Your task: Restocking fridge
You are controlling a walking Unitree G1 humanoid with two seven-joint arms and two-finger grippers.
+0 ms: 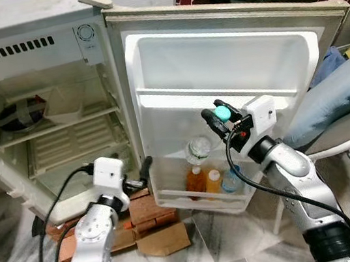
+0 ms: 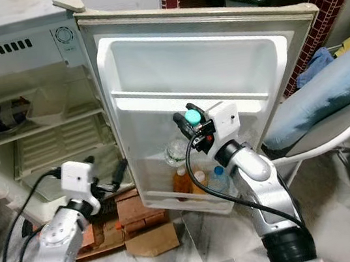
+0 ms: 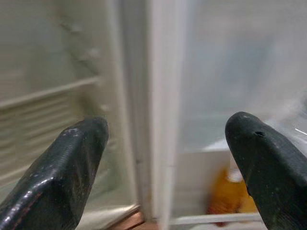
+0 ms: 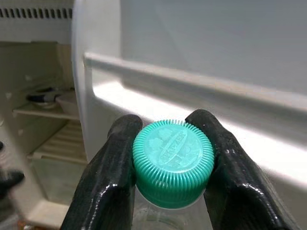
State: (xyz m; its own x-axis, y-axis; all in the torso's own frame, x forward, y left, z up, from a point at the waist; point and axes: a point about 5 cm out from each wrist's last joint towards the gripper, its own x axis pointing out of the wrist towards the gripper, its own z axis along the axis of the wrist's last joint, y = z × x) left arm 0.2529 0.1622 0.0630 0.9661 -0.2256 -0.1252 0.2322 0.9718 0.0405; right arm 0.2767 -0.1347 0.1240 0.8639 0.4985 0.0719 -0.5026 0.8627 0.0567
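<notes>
The small white fridge (image 1: 22, 35) stands open, its door (image 1: 230, 57) swung towards me. My right gripper (image 1: 220, 115) is shut on the teal cap (image 4: 172, 155) of a clear bottle (image 1: 199, 148), which hangs tilted just above the door's bottom shelf (image 1: 198, 197). Two orange bottles (image 1: 196, 179) and a clear one with a blue cap (image 1: 232, 180) stand in that shelf. My left gripper (image 1: 145, 169) is open, low by the hinge edge of the door; its fingers (image 3: 62, 167) have nothing between them.
Bricks and flattened cardboard (image 1: 150, 219) lie under the fridge front. A dark bowl (image 1: 20, 114) and a clear tub (image 1: 62, 103) sit on the upper inner shelf. A chair draped with blue cloth (image 1: 342, 99) stands at the right.
</notes>
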